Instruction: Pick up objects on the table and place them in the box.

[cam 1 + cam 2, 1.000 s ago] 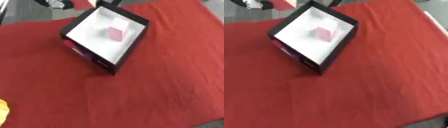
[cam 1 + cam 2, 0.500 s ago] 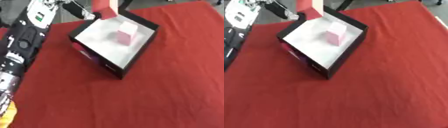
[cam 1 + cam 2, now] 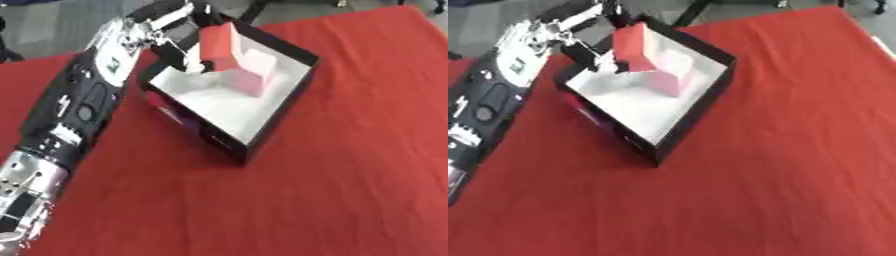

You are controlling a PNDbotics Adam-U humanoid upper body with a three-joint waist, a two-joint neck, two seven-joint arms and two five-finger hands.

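My main worry is the release. I have the red block hanging over the far left part of the box, close to its far left wall, and if I let go while it sits this near the rim it could catch the wall and tip out onto the red cloth of the worktop. It could also drop onto the pink block already lying inside near the far corner and roll off it at an angle. A knock from my forearm against the box's left wall would likely shove the box, since nothing seems to be holding it down.

My left hand comes in from the left edge, arm stretched along the worktop's left side up to the box. Its fingers are curled round the red block, pinching it from the left face and from behind; I judge the block to be held clear of the box floor, though I cannot tell how high. My right hand shows in neither view.
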